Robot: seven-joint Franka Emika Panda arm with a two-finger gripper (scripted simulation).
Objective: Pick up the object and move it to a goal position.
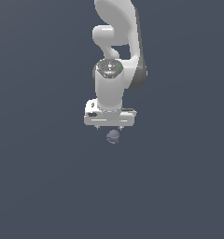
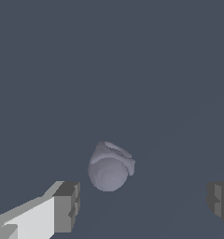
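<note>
Pincer (image 2: 142, 205), fingers (image 2: 67, 207) spread wide apart and gripping nothing. Between and just beyond them, the object (image 2: 109, 168) rests on the table (image 2: 48, 70): seemingly small, light, rigid, rounded, likely slip-prone; best pinched across its widest middle.

Arm (image 1: 115, 28): showing smooth white rounded shells with dark grey joints.
Wrist cap (image 1: 109, 68): showing a green dot.
Fingers (image 2: 67, 205): showing grey ribbed pads.
</note>
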